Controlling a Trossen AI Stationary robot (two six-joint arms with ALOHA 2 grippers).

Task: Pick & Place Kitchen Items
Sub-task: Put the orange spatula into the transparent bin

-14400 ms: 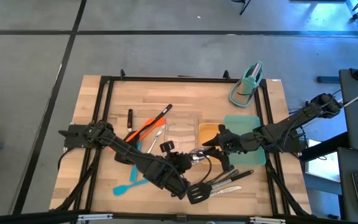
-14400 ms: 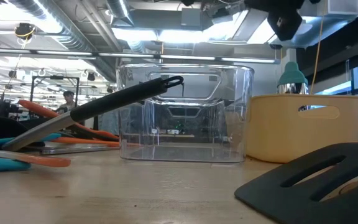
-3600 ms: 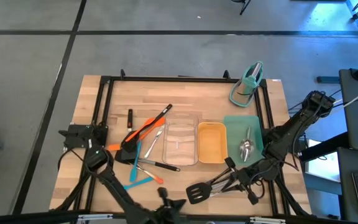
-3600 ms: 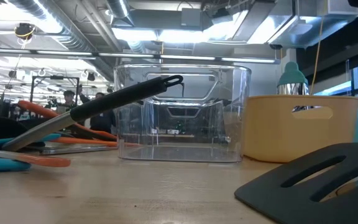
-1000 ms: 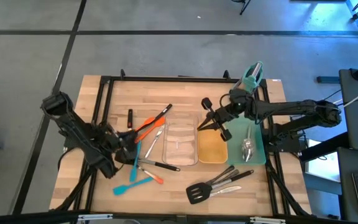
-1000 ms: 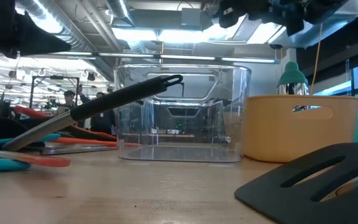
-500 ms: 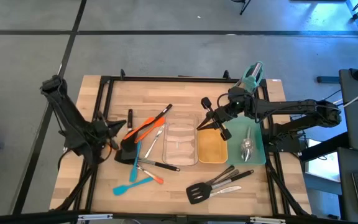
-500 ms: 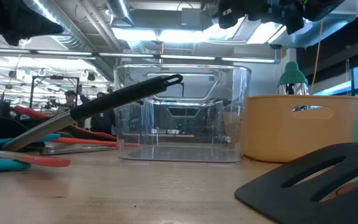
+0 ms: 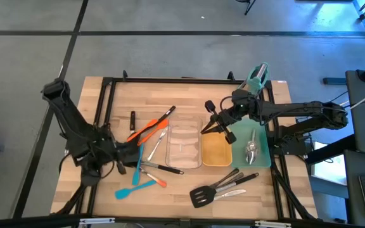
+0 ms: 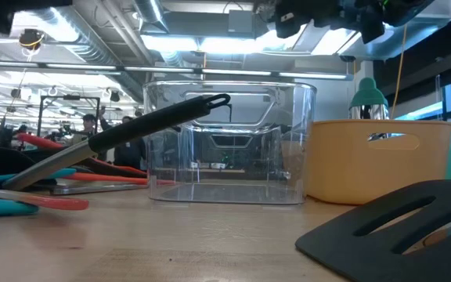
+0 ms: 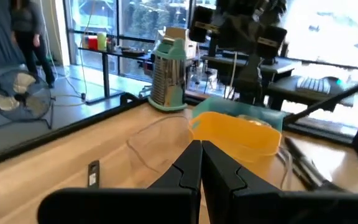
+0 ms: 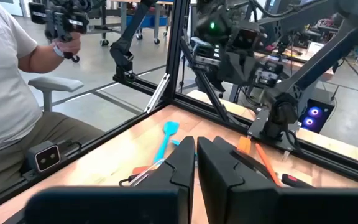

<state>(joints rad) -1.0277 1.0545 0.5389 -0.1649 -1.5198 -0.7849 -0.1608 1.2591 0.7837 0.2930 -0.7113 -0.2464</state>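
Kitchen items lie mostly loose on the table, placed here relative to the clear tray (image 9: 185, 141) at centre. Nearest the front edge: black slotted turner (image 9: 203, 195) w/ other dark-handled utensils, front-right of the clear tray. Front-left of it: blue spatula (image 9: 132, 189) and a short orange-tipped piece. Just left of it: black-handled turner (image 9: 160, 168), orange spatulas (image 9: 146, 132), a steel utensil beside them. Right of it: yellow tray (image 9: 215, 144), then a teal tray carrying one steel spoon (image 9: 251, 150). Far-right: teal-framed grater (image 9: 253, 83).

Change over the last second: left gripper (image 9: 120, 156) has swung from beside the orange spatulas toward the table front, now left of the clear tray over the blue/black utensils. We judge it is lining up a new pick, nothing lifted yet. Right gripper (image 9: 213, 120) has not moved in that time.

Pose: left arm reaches in from the far-left corner, elbow high, wrist well above the table near the utensil cluster; fingers (image 11: 185, 171) pressed together, holding nothing. Right arm stretches across from the right side, gripper hovering at the far edge of the yellow tray; fingers (image 12: 182, 163) all but closed, nothing visible between them.

Progress, our judgement: only the spoon looks placed; most items remain. A person sits beyond the table in the right wrist view.
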